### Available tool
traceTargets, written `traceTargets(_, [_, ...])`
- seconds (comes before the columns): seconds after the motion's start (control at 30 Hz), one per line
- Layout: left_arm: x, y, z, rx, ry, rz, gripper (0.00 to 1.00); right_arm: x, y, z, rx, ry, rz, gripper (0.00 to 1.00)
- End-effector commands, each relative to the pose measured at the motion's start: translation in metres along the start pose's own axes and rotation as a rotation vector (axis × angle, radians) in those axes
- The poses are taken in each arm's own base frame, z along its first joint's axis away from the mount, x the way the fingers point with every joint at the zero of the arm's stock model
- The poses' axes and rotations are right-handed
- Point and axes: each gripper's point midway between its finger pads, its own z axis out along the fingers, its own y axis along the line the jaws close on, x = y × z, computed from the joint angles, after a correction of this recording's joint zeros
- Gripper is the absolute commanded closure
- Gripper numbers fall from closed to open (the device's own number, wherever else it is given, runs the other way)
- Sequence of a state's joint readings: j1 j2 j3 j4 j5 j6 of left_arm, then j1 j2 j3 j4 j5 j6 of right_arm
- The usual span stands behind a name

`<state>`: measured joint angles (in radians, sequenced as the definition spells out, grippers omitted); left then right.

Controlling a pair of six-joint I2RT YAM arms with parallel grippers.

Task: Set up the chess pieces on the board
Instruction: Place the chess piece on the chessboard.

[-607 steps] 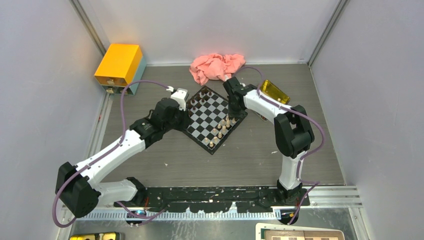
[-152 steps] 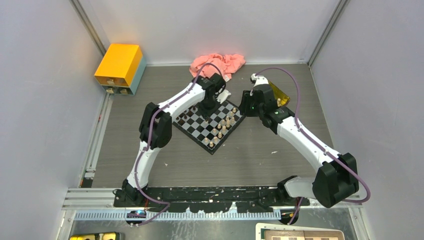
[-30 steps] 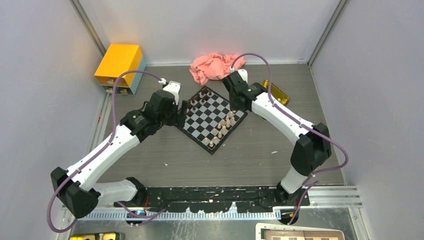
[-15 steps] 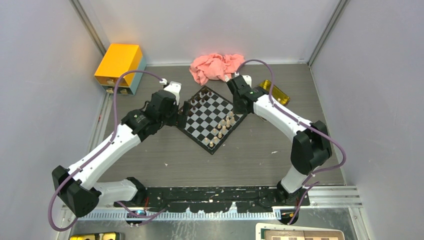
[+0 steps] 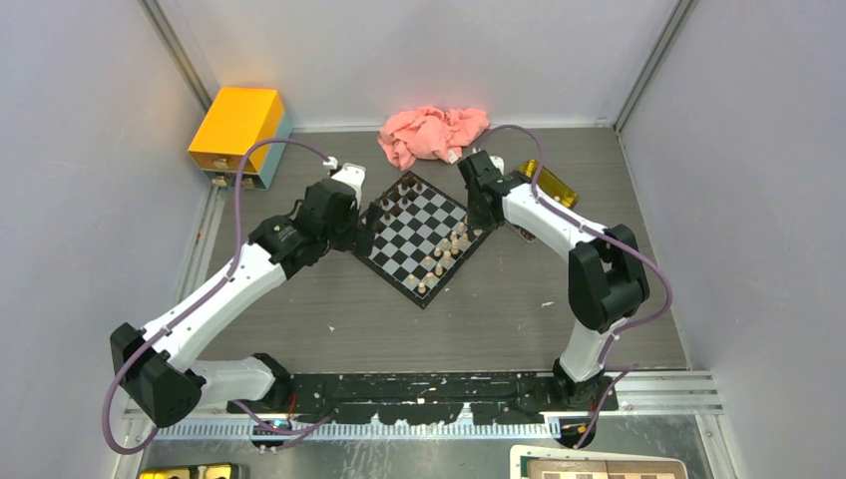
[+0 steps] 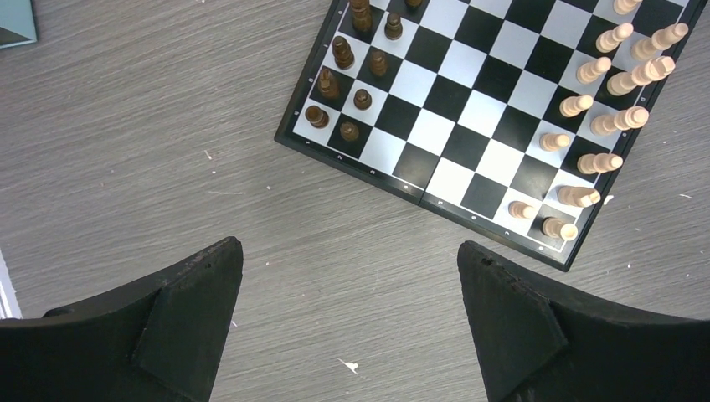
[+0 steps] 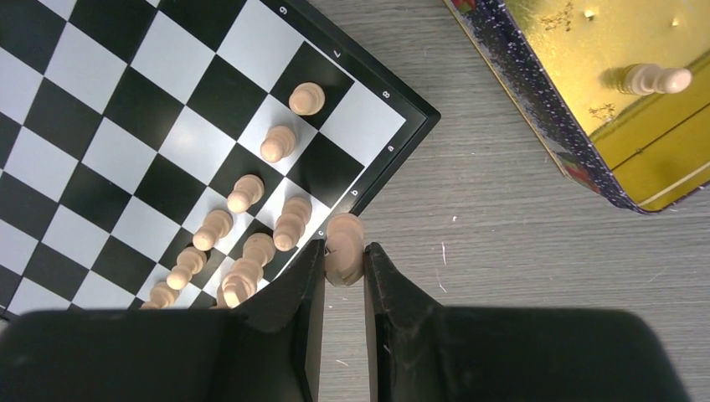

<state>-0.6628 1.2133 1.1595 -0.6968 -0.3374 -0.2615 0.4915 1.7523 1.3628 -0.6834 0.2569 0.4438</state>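
1. The pale piece [image 7: 344, 230] sits pinched in the right hand [image 7: 344, 251], over the rim of the board [image 7: 161, 99] beside the pale back row.
2. Two back-row squares by the corner look bare. Carry it there, lower it straight, and release only once it is seated, clear of its neighbours.
3. The left hand [image 6: 347, 251], spread wide and empty, hovers over the worktop [image 6: 126, 167] near the dark pieces [image 6: 327, 84].

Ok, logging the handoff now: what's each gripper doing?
Left gripper: open, empty, over the table beside the board.
Right gripper: shut on a pale chess piece.
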Motion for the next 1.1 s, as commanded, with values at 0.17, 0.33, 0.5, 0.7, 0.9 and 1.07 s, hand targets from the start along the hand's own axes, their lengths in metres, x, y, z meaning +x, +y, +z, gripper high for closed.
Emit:
traceTargets(0.17, [-0.024,0.0,-0.002,-0.011,-0.065,-0.017,0.0,-0.013,0.012,0.008,-0.05,-0.009,0.005,0.99])
traceTargets(0.33, [-0.023,-0.001,0.001,-0.008,-0.06,-0.019,0.0,-0.014,0.013,0.016,-0.052,0.0,0.001,0.99])
traceTargets(0.5, [-0.022,-0.002,0.003,-0.006,-0.058,-0.021,0.0,-0.016,0.014,0.023,-0.054,0.005,0.0,0.99])
traceTargets(0.7, [-0.021,-0.004,0.005,-0.003,-0.055,-0.019,0.0,-0.017,0.014,0.03,-0.052,0.012,0.001,0.99])
traceTargets(0.9, [-0.02,-0.004,0.006,-0.003,-0.055,-0.019,0.0,-0.018,0.014,0.034,-0.053,0.016,0.001,0.99])
traceTargets(1.07, [-0.02,-0.005,0.008,-0.001,-0.054,-0.02,0.0,-0.02,0.014,0.036,-0.054,0.015,0.0,0.99])
